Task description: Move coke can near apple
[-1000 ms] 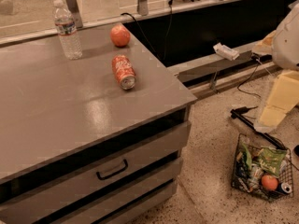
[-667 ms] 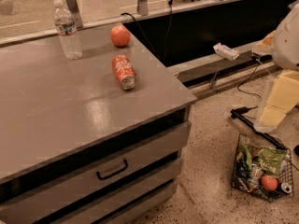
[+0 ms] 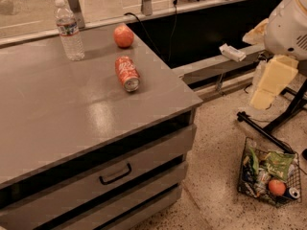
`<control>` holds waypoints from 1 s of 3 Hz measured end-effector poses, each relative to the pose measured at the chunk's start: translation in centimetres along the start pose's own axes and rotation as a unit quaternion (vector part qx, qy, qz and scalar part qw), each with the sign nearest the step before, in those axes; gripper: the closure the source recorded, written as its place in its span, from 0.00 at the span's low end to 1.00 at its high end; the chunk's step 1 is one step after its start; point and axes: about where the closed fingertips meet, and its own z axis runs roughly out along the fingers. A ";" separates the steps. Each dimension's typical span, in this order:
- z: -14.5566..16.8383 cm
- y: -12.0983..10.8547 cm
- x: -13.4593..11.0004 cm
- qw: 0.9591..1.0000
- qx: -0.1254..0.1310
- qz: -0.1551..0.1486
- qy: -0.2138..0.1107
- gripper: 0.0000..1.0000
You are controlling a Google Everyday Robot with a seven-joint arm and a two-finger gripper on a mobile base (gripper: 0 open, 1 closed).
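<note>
The coke can (image 3: pixel 127 73) lies on its side on the grey table top (image 3: pixel 72 123), with its silver end turned toward the front edge. The red apple (image 3: pixel 123 36) sits a short way behind it, near the table's back right corner, with a gap between the two. My arm hangs at the right edge of the view, beyond the table and over the floor. Its pale lower end, the gripper (image 3: pixel 269 86), is far to the right of the can and touches nothing.
A clear water bottle (image 3: pixel 69 30) stands upright at the back of the table, left of the apple. On the floor at lower right is a wire basket (image 3: pixel 268 176) of snacks and a small round fruit. A black stand (image 3: pixel 278 123) and a ledge flank the table's right side.
</note>
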 end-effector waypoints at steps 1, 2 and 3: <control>2.0 -4.5 -4.5 0.997 0.000 -0.015 -0.080 0.00; 4.0 -7.9 -8.6 0.985 0.005 -0.010 -0.170 0.00; 4.0 -7.9 -8.6 0.985 0.005 -0.010 -0.170 0.00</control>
